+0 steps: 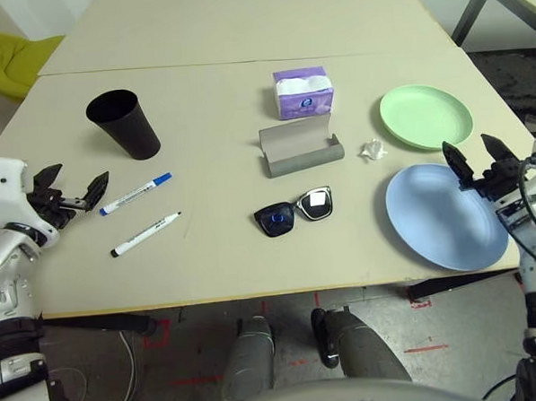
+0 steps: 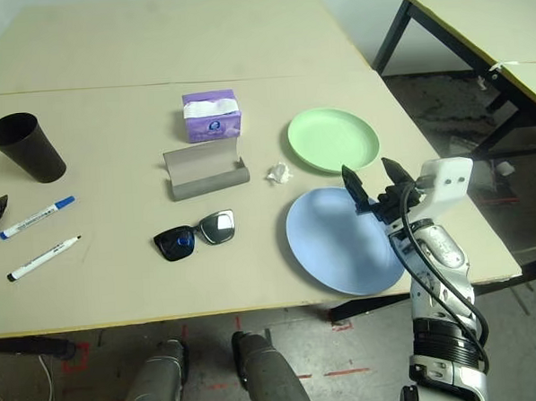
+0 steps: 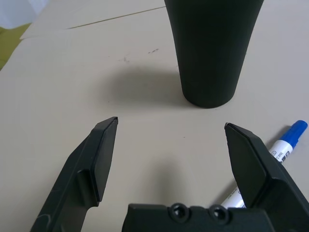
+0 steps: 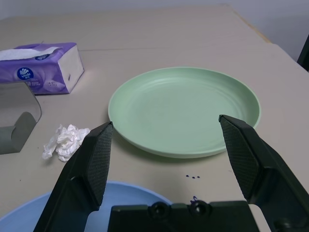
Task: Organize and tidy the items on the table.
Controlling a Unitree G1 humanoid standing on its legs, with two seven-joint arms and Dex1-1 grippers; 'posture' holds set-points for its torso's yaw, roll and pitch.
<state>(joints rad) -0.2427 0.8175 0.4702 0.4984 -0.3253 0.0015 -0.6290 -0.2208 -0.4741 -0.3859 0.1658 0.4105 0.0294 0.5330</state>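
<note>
On the beige table [image 1: 219,257] my left gripper [image 1: 77,185] stands open just left of two white markers [image 1: 135,194], facing the black cup [image 3: 212,48]. Mid-table lie black sunglasses [image 1: 294,212], an open grey glasses case [image 1: 301,147] and, behind it, a purple tissue pack [image 1: 303,93]. My right gripper [image 1: 471,154] hovers open over the far edge of the blue plate [image 1: 444,215], pointing at the green plate [image 4: 183,108]. A crumpled paper wad [image 1: 372,149] sits between the case and the plates. Nothing is held.
A second beige tabletop [image 1: 241,22] joins at the back along a seam. Another table [image 2: 484,27] stands off to the right across a dark floor gap. A yellow-green object [image 1: 9,61] lies beyond the left edge. The blue plate reaches the table's front edge.
</note>
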